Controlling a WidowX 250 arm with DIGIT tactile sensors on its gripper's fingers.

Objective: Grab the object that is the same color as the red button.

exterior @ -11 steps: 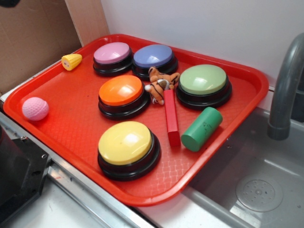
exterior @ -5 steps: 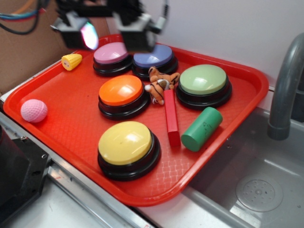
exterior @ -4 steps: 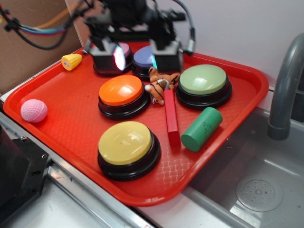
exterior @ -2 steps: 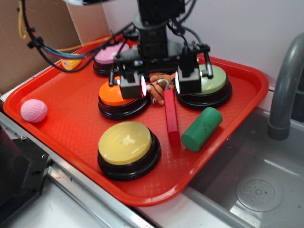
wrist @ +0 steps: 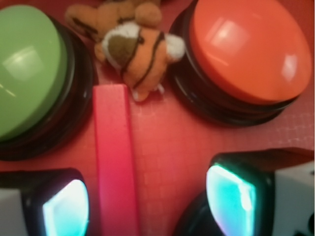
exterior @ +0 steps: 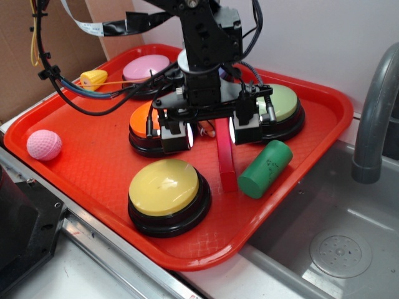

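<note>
The red bar-shaped block [exterior: 225,161] lies flat on the red tray [exterior: 75,124], its long side running from the toy tiger toward the tray's near edge; the green cylinder [exterior: 265,169] lies just beside it on one side, and the yellow button [exterior: 164,186] sits near it on the other; in the wrist view the block [wrist: 115,162] runs up between the two fingers, its far end touching or almost touching the striped toy tiger [wrist: 130,42], with the green button [wrist: 27,73] on one side and the orange button [wrist: 243,51] on the other. The gripper [exterior: 210,134] hangs low over the block's far end with its fingers spread wide apart and holding nothing; one fingertip [wrist: 64,209] stands close beside the block, the other [wrist: 231,199] well clear of it over bare tray. A pink button [exterior: 147,66] sits at the tray's far side, a small yellow corn-shaped toy [exterior: 93,79] near the far left rim, and a pink ball [exterior: 44,144] near the left edge. A grey faucet [exterior: 374,118] rises over the sink [exterior: 336,243] beside the tray. No readable writing or label shows on any item.
</note>
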